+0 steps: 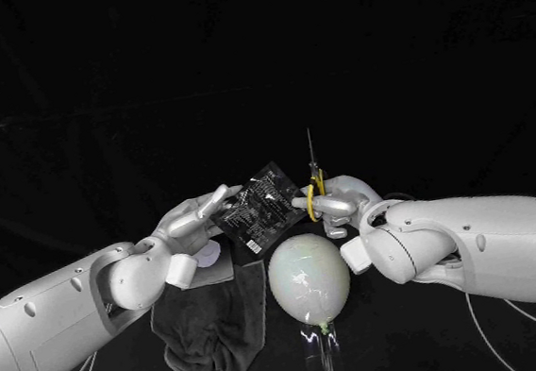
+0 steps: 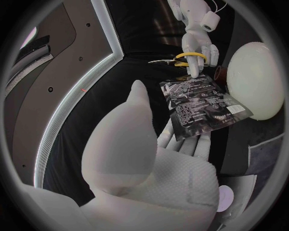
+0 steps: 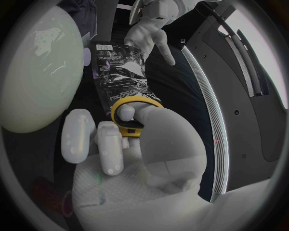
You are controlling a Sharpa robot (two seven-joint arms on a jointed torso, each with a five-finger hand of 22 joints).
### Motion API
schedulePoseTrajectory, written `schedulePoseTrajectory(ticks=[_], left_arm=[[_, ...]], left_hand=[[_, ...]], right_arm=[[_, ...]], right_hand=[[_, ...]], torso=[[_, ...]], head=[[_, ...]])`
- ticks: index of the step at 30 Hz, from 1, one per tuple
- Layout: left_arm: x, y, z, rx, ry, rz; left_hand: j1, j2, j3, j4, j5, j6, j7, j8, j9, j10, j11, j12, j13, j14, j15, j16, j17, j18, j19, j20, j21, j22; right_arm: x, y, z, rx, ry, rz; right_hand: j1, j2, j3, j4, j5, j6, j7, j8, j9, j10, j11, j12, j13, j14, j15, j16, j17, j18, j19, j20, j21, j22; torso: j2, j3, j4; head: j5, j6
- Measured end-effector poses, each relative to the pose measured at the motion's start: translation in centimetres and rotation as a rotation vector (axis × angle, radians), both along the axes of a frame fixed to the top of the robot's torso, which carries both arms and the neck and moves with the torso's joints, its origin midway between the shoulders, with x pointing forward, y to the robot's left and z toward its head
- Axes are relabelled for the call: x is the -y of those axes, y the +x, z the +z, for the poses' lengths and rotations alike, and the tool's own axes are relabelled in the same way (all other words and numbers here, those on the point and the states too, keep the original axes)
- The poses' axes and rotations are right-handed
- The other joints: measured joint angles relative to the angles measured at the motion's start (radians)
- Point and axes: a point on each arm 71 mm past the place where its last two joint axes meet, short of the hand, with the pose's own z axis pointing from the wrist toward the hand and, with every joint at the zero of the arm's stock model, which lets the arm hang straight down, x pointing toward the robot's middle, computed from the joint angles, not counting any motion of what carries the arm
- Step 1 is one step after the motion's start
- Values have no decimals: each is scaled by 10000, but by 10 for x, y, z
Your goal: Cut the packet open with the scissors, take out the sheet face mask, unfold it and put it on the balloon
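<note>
Centrally, just above the middle of the head view, the packet point(image 1: 258, 208) hangs tilted in the air, grasped at its right edge by the right hand, the left hand point(image 1: 195, 222) still open around its left side. Just right of it the right hand point(image 1: 337, 205) grips the scissors point(image 1: 313, 178), blades pointing straight up beside the packet's top corner, perhaps touching it; I cannot tell. The balloon point(image 1: 310, 279) stands below, a dark cloth point(image 1: 216, 332) at its left. Passing the packet to the left hand is the step in hand. Next, the left hand must close on the packet. The left wrist view adds the packet's printed face, apparently unopened — the right wrist view, a finger through the yellow handle.
</note>
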Motion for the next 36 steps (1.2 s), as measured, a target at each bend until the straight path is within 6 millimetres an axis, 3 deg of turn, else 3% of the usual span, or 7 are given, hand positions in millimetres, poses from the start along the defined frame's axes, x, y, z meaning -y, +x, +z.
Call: schedulePoseTrajectory(ticks=[5,15,24,26,29,32,36], left_arm=[[-4,0,-9,-81,232,153],[-9,-4,-35,-426,412,479],[-2,-14,-50,-524,78,327],[1,-16,-51,-492,-33,251],[6,-19,-51,-427,-214,114],[11,-21,-51,-345,-388,-16],[17,-22,-51,-246,-550,-118]], left_hand=[[442,216,121,-17,0,0,0,0,0,162,-413,0,8,222,68,0,56,0,88,14,0,0],[857,288,202,-44,0,-165,-19,0,-24,-160,-741,0,-2,167,80,0,36,0,-83,27,-78,-19],[1390,294,202,-45,-1,-395,-72,-61,-61,-714,-1112,0,-24,-512,-367,-174,-117,3,-705,-170,-320,-65],[1638,495,259,-102,-1,-188,-197,5,22,-652,-1169,0,-24,-539,-609,-175,-117,257,-719,-368,-320,-65],[1782,606,281,-124,-1,1,-119,67,107,-470,-1092,0,-18,-430,-869,-175,-109,567,-592,-492,-320,-46],[1870,695,285,-127,-1,253,-34,183,190,-326,-950,0,4,-280,-1041,-175,-64,662,-504,-542,-320,-20],[1923,748,284,-127,-1,339,52,227,238,-117,-913,0,14,-158,-1163,-175,-15,870,-360,-471,-280,-2]], right_arm=[[1,-3,1,-24,82,-29],[4,-7,2,-26,159,-120],[3,-7,2,-28,176,-163],[3,-8,2,-33,183,-157],[1,-8,2,-46,198,-132],[-2,-10,1,-69,225,-76],[-6,-13,1,-93,271,33]], right_hand=[[-40,-41,41,-39,-3,-4,-2,1,0,0,0,2,-6,0,0,-9,1,-2,0,0,0,-2],[-53,-53,71,-69,42,-39,-8,100,0,0,0,20,-8,0,0,25,9,-7,10,-10,0,-8],[-67,-67,82,-80,41,-55,-17,114,0,0,0,27,-8,0,0,24,8,-19,27,-28,0,-3],[-67,-67,82,-80,41,-56,-17,115,0,0,0,27,-9,0,0,24,8,-25,27,-27,0,-2],[-68,-68,81,-81,41,-71,-14,115,0,0,0,27,-9,0,0,22,7,21,27,-27,0,-1],[-79,-80,110,-109,39,-60,-2,117,0,0,0,27,-8,0,0,10,0,83,26,-26,0,1],[-79,-80,109,-109,38,-47,12,117,0,0,0,27,-8,0,0,-2,-1,82,25,-25,0,0]], torso=[[-1,0,-4],[-1,-1,-3],[-1,-5,10],[-1,-5,11],[-1,-5,10],[-2,-7,7],[-3,-7,3]], head=[[3,17],[-13,34],[-54,13],[-55,12],[-50,12],[-46,44],[-38,68]])
